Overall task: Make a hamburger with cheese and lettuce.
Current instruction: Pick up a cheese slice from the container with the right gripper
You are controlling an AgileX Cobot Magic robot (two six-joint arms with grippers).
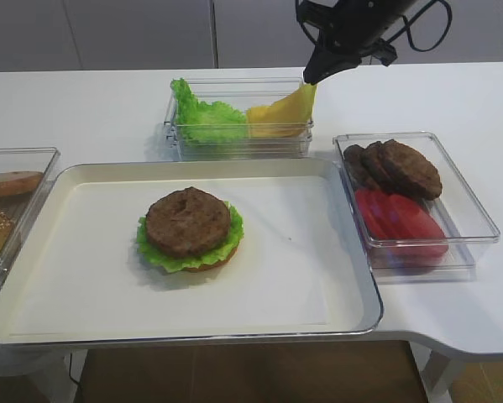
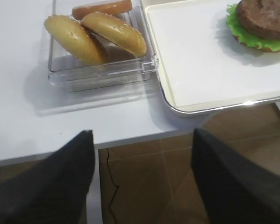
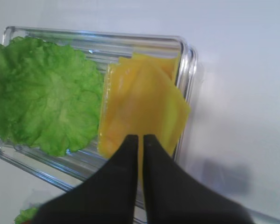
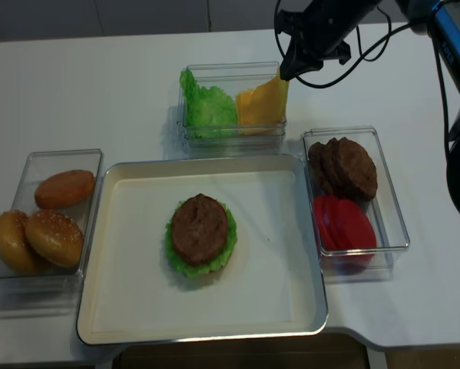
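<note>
Yellow cheese (image 3: 142,105) is pinched by one corner in my right pincer (image 3: 140,140), its black jaws together on the slice, lifting it at the upper centre of the high view above the clear bin (image 1: 238,138) that also holds the spare lettuce (image 1: 205,117). From the wrist view I can see a second yellow edge behind the held slice, so I reckon the first risk is two slices coming up stuck together, or the lower one dragging out over the bin wall.

My grip is only on a corner, and the slice hangs limp; a quick swing toward the tray (image 1: 335,311) could let it slip free, or fold on itself so it lands creased.

My target, the hamburger (image 1: 189,228), sits at centre-left of the tray with its patty on top of a green leaf and bun base. If I release off-centre the slice will hang over one side, and coming down too low could shove the patty off the leaf.

My left pincer (image 2: 142,154) stands apart, empty, at the bottom of its own view over the worktop (image 2: 32,116) edge, well clear of all this.
</note>
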